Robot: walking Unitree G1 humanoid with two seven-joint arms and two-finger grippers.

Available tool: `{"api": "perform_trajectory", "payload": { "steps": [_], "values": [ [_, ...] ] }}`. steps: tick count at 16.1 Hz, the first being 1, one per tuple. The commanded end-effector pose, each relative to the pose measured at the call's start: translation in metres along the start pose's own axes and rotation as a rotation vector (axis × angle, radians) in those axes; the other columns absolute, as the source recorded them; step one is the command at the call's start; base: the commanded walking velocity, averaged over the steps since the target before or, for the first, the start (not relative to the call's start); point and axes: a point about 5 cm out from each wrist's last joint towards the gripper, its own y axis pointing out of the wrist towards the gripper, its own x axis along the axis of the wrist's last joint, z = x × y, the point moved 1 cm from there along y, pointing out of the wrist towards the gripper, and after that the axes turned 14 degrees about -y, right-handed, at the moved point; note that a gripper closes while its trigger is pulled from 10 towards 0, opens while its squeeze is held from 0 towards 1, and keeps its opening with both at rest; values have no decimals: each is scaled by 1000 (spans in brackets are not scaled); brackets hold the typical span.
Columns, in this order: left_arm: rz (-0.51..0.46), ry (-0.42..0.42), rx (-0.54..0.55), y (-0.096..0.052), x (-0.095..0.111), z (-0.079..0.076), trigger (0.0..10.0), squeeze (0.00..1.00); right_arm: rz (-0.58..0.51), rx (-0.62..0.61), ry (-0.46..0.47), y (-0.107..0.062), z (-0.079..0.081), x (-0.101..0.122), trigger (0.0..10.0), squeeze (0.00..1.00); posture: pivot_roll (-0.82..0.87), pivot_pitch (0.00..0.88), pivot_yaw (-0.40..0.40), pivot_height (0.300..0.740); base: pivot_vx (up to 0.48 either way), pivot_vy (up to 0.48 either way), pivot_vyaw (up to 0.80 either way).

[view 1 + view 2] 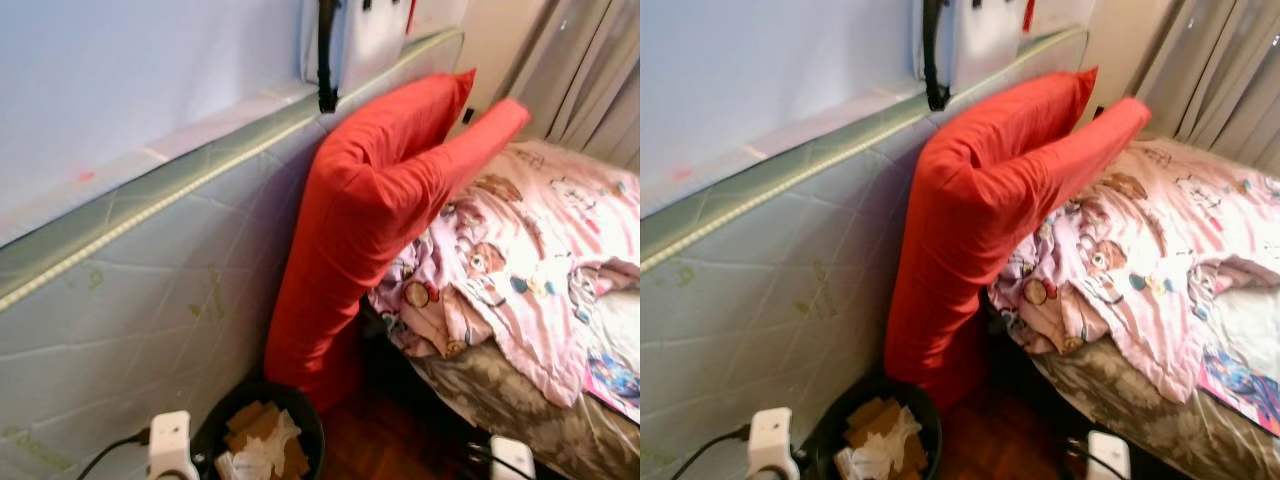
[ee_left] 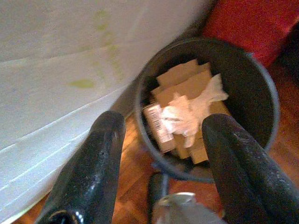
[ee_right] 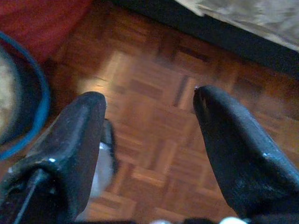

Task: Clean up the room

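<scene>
Both sets of jaws stand released and hold nothing: your left gripper (image 2: 159, 154) has its two black fingers spread wide over the dark bin (image 2: 259, 79), and your right gripper (image 3: 149, 140) is spread the same way over bare parquet floor (image 3: 154, 79). From the head camera, the bin (image 1: 310, 410) sits at the bottom centre of the frame, holding cardboard scraps and crumpled paper (image 1: 262, 440), touching the foot of a long red pillow (image 1: 350, 230). That pillow is the likeliest thing to tidy; its long axis runs from the lower centre of the frame up toward the upper right, leaning against an upright pale green mattress (image 1: 130, 280) on the left, with its top end folded over onto the bed. A rumpled pink blanket (image 1: 530, 250) covers the bed at right. The pillow lies ahead of and above both grippers, and your left arm looks nearer to its lower end. Both arms hang low, with the wrists at the bottom edge of the frame, so you would need to raise one to reach.
</scene>
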Motion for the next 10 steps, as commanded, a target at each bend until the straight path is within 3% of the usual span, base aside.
{"api": "perform_trajectory", "payload": {
  "steps": [1, 5, 10],
  "values": [
    [9, 6, -14, 0, -3, -5, 10000, 0, -7, -24, 3, 0, -4, 1, 10000, 0, 95, 46, -69, 740, 0, -337, 0],
    [6, 4, -13, 0, -2, -6, 10000, 0, -6, -22, 9, 1, 3, 1, 10000, 0, 93, 45, -70, 740, 0, -345, 0],
    [8, 6, -15, 1, 0, -5, 10000, 0, -4, -19, 14, 0, 4, 0, 10000, 0, 92, 44, -61, 740, 0, -345, -655]
  ]
}}
